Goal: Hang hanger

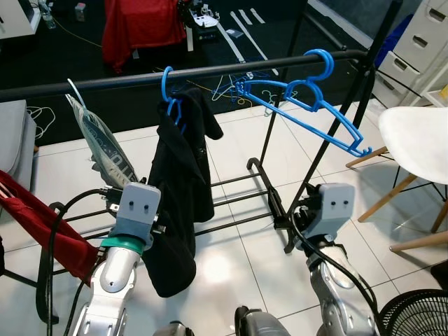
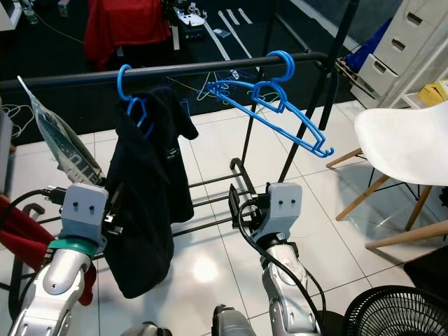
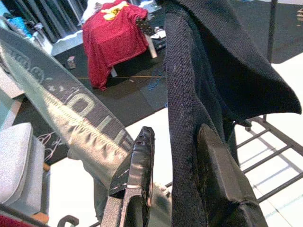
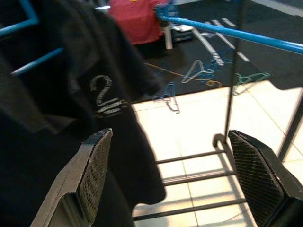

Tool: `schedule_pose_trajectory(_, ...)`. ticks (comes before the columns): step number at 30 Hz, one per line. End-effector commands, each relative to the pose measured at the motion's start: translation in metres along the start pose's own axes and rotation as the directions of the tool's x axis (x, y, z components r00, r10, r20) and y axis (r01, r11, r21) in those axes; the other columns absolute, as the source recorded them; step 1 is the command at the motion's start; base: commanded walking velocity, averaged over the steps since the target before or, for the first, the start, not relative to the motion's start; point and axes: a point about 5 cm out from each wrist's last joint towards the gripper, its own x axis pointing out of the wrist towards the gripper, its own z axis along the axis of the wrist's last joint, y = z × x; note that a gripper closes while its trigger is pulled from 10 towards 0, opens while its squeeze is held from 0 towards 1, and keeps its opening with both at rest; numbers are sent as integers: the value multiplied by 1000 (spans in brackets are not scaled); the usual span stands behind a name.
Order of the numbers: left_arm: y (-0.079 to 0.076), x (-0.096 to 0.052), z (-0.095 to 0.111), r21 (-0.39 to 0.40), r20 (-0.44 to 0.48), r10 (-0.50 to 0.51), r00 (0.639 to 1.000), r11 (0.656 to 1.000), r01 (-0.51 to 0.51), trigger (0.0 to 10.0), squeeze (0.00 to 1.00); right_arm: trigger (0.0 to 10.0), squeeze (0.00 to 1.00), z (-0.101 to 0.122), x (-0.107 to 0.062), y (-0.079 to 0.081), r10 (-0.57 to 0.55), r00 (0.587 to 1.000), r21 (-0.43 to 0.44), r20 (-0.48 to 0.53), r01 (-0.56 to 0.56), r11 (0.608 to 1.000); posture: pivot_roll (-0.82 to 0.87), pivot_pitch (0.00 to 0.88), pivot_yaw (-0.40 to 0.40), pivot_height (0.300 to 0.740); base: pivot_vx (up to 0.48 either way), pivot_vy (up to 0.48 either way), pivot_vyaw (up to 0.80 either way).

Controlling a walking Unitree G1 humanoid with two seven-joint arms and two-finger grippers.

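A black rail (image 1: 91,84) of a clothes rack runs across in front of me. A blue hanger (image 1: 168,87) hooks over it and carries a black garment (image 1: 178,189) that hangs down to knee height. My left arm (image 1: 136,210) is right beside the garment's left edge. In the left wrist view my left gripper (image 3: 176,130) is shut on a fold of the black garment (image 3: 189,94). My right arm (image 1: 329,210) is lower right of the garment, with the right gripper (image 4: 170,137) open and holding nothing. Empty blue hangers (image 1: 308,105) hang at the rail's right end.
A grey patterned garment (image 1: 105,147) hangs on the rail to the left. A white chair (image 1: 416,133) stands on the right, with a fan (image 1: 413,315) below it and white drawers (image 1: 427,35) behind. Red cloth (image 1: 35,210) lies low on the left. Cables cross the dark floor beyond.
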Motion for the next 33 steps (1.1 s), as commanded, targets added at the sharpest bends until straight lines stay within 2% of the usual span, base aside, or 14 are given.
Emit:
schedule_pose_trajectory(1,2,-3,-2,-5,-15,11,1000,1000,-11,10000,0,10000,0,-2,0,3,10,1000,-7,-13,-10,1000,-64,16,64,740,0,0,0)
schedule_pose_trajectory(2,2,0,-4,-16,-26,26,999,1000,-26,10000,0,10000,0,-2,2,6,18,1000,-14,-9,-19,1000,-61,38,43,740,0,0,0)
schedule_pose_trajectory(6,3,3,-5,-30,-43,42,998,999,-43,10000,0,10000,0,1,5,8,11,1000,-30,10,-11,999,-60,21,41,740,0,0,0)
schedule_pose_trajectory(15,0,7,-3,-39,-46,-14,999,999,12,10000,0,10000,0,6,6,16,16,999,-46,28,-15,999,-54,39,54,740,0,0,0)
schedule_pose_trajectory(33,-5,1,3,-79,-49,-30,998,997,26,10000,0,10000,0,11,1,13,18,1000,-39,14,-17,999,-69,98,28,740,0,0,0)
